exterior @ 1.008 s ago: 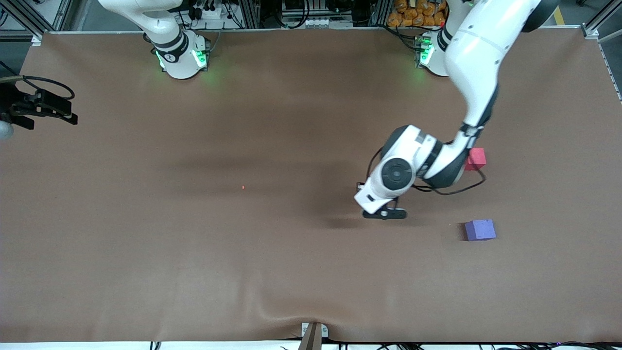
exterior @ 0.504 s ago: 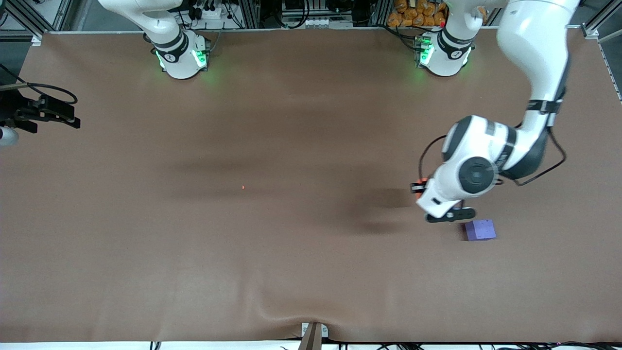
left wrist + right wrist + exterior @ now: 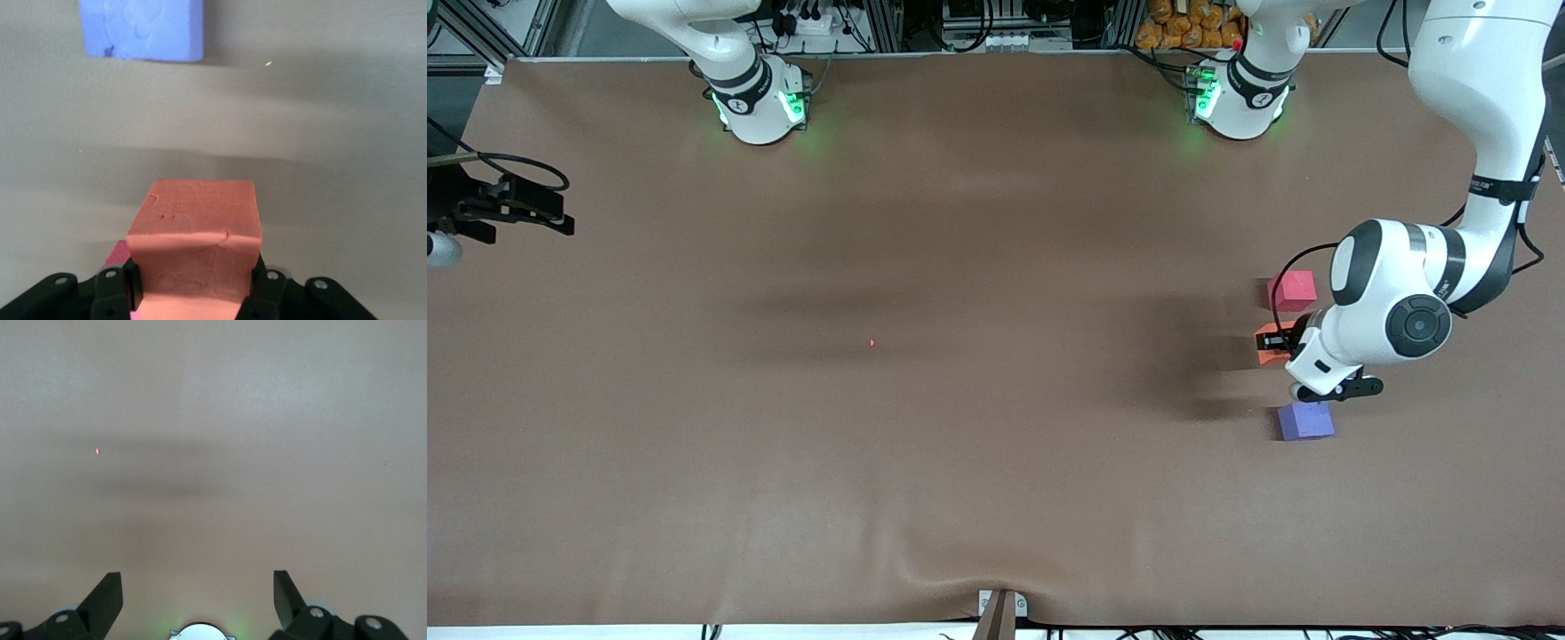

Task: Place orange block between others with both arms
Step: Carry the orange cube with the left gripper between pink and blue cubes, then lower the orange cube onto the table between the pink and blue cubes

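Note:
My left gripper (image 3: 1279,343) is shut on the orange block (image 3: 1266,348), holding it over the cloth in the gap between the two others. The red-pink cube (image 3: 1294,291) lies farther from the front camera and the purple-blue cube (image 3: 1305,420) nearer. In the left wrist view the orange block (image 3: 197,227) fills the space between the fingers of the left gripper (image 3: 193,283). There the purple-blue cube (image 3: 141,30) shows ahead, and a sliver of the red-pink cube (image 3: 119,252) shows beside the block. My right gripper (image 3: 197,579) is open over bare cloth and waits.
A brown cloth (image 3: 960,462) covers the whole table. A tiny orange speck (image 3: 871,341) lies mid-table. The black device with a cable (image 3: 507,200) is my right gripper, held high over the table at the right arm's end. The green-lit bases (image 3: 760,102) stand farthest from the front camera.
The left arm has swung from mid-table toward its own end of the table, carrying the orange block to the gap between the two cubes. The right arm has not moved.

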Robot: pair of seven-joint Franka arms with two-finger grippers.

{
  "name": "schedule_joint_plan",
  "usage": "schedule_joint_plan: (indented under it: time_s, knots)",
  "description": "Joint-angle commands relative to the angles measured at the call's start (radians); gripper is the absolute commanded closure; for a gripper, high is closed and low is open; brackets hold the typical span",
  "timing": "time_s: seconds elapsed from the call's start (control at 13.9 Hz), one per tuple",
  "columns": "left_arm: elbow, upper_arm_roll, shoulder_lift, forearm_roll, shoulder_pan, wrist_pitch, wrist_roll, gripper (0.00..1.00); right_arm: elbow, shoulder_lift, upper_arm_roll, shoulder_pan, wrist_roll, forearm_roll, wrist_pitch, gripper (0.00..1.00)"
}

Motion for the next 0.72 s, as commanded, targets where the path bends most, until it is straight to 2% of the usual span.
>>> schedule_joint_plan:
  time_s: [0.0, 0.29, 0.65]
  knots:
    - [-0.095, -0.011, -0.043, 0.046, 0.038, 0.075, 0.002, 0.97, 0.003, -0.009, 0.006, -0.011, -0.005, -0.025, -0.005, 0.0]
    - [-0.123, -0.011, -0.014, 0.132, 0.096, 0.149, 0.004, 0.96, 0.004, -0.009, 0.006, -0.009, -0.005, -0.023, -0.005, 0.0]
    - [-0.107, -0.013, 0.035, 0.135, 0.134, 0.206, 0.058, 0.95, 0.004, -0.01, 0.006, -0.009, -0.005, -0.025, -0.005, 0.0]
